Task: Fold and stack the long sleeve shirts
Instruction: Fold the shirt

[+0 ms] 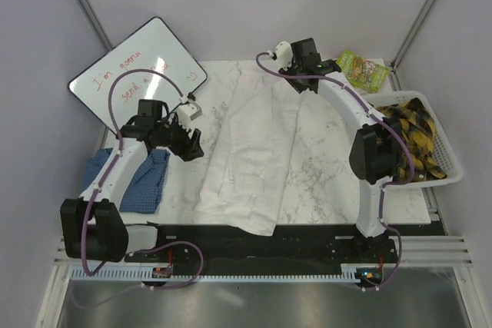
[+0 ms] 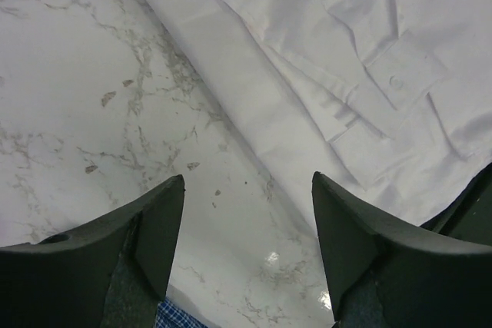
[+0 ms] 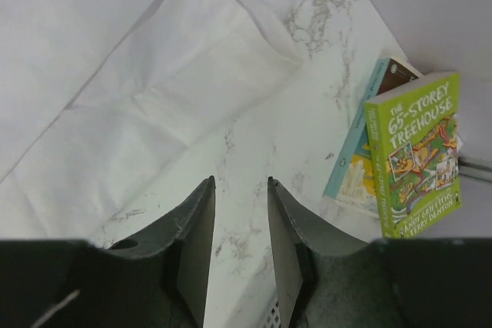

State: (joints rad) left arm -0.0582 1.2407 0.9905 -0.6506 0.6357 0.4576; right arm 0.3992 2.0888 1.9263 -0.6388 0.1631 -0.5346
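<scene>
The large white shirt (image 1: 254, 144) lies spread lengthwise on the middle of the marble table, and its near end hangs over the front edge. The blue check shirt (image 1: 142, 178) lies folded at the left edge. My left gripper (image 1: 190, 146) hovers between the two shirts, open wide and empty over bare marble (image 2: 247, 177). The white shirt's cuff and edge (image 2: 323, 51) lie just beyond its fingers, and a corner of the blue shirt (image 2: 181, 316) lies below them. My right gripper (image 1: 314, 59) is at the far edge, narrowly open and empty (image 3: 240, 180), beside the white shirt's far corner (image 3: 115, 74).
A white basket (image 1: 450, 167) at the right holds a yellow-and-black checked cloth (image 1: 411, 124). A green book (image 1: 361, 69) lies at the far right corner and also shows in the right wrist view (image 3: 419, 151). A whiteboard (image 1: 138, 67) leans at the far left.
</scene>
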